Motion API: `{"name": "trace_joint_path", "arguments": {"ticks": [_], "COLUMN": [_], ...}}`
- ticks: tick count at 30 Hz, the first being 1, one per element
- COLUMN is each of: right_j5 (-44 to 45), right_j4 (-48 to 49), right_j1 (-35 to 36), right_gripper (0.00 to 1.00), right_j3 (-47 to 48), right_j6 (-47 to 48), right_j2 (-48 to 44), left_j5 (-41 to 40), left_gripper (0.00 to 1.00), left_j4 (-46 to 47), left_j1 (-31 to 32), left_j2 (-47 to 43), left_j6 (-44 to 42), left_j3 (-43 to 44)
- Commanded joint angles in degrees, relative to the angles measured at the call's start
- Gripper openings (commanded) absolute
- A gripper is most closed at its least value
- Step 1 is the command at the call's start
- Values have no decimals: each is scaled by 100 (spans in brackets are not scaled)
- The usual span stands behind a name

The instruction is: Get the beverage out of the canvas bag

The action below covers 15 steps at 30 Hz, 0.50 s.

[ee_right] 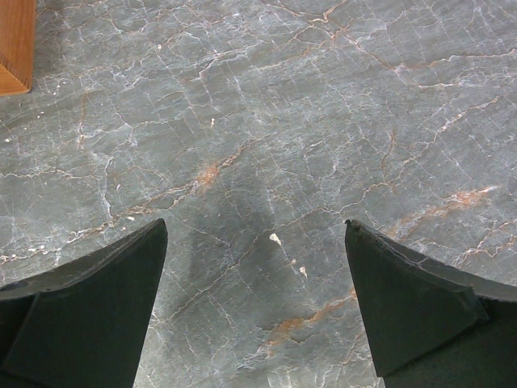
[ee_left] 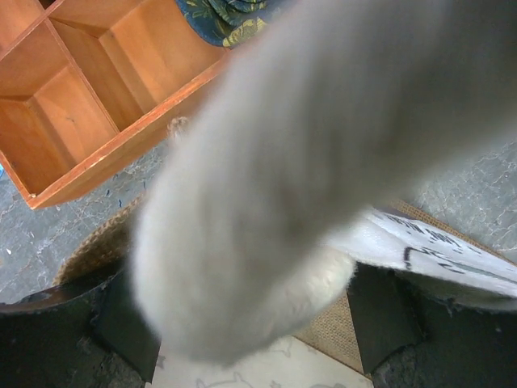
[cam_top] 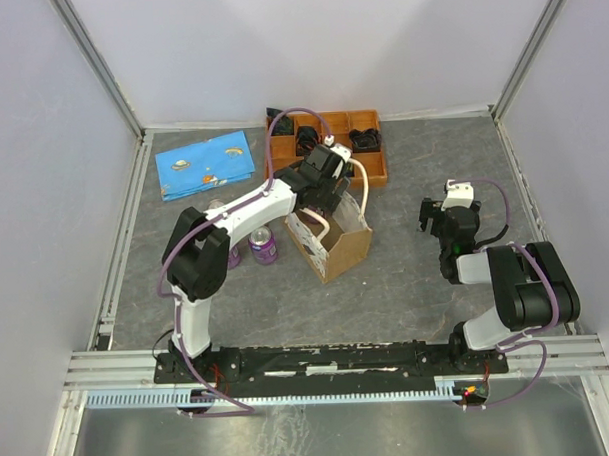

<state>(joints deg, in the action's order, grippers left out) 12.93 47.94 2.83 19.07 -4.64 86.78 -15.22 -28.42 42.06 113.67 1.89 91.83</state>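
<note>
The left gripper (ee_left: 254, 331), jaws wide and a white handle (ee_left: 266, 162) in front of its camera, is being held over the canvas bag (cam_top: 345, 252) standing mid-table, contents hidden; the right gripper (ee_right: 254, 307) is being held open above the counter (ee_right: 266, 121).

R wrist cam: I see my right claw (ee_right: 255, 225) w/ both dark fingers (ee_right: 81, 315) spread wide, table (ee_right: 339, 89) showing in the gap. The table is grey, stone-look, w/ white and rusty veins. A soft shadow lies btwn the fingertips, w/ a couple of tiny pale flecks (ee_right: 276, 239) there too. Top-left corner: edge of an orange tray (ee_right: 14, 44), well apart from the claw. Can't tell if the tips touch the table.
</note>
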Motion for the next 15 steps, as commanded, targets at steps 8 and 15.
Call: {"name": "trace_joint_path", "arguments": {"ticks": [8,15], "right_j5": [-11,-10], "right_j4": [189,189], "right_j1": [-19,-19], "right_gripper": [99,99], "right_j3": [149,150], "right_j6": [27,26], "right_j2": [-54,-56], "left_j5": [127,210], "left_gripper": [80,51], "left_j4": [119,56], "left_j1": [-58,-54], "left_j2": [351,463], "left_j6": [123,125], "left_j3": [166,188]}}
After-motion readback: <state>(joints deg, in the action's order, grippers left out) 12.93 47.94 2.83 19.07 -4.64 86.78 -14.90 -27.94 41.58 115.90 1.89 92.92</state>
